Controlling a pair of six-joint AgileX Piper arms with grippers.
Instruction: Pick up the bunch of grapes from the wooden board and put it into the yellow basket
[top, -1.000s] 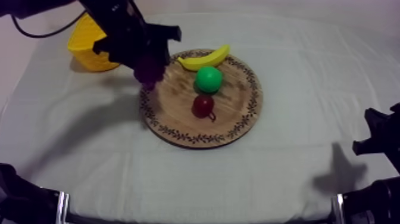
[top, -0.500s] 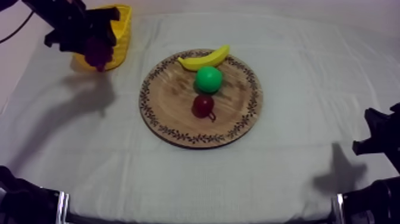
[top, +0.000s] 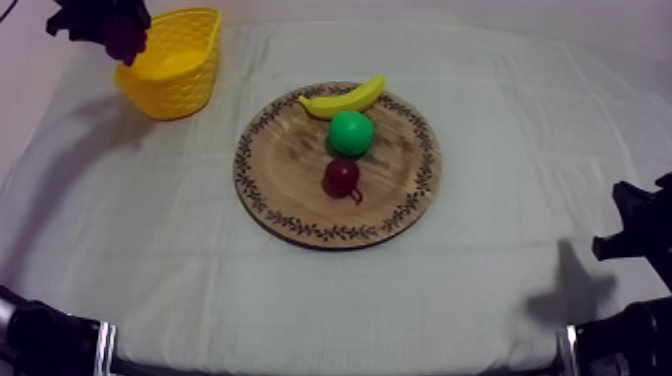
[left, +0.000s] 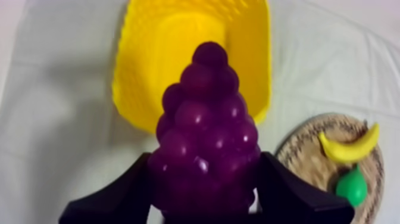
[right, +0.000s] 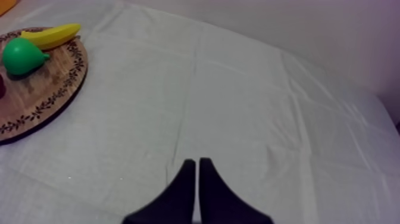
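Bunch of grapes clamped in left claw, just beside yellow basket rim.
Pickup done: grapes up off the wooden board, well apart from it. Left to do: shift over the basket's opening, let go. Right claw pressed together, empty, over bare worktop.

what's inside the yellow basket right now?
Nothing visible: the top view shows bare yellow inside the basket. The grapes are held near its rim in the left gripper, not yet dropped. In the left wrist view they cover part of its floor.
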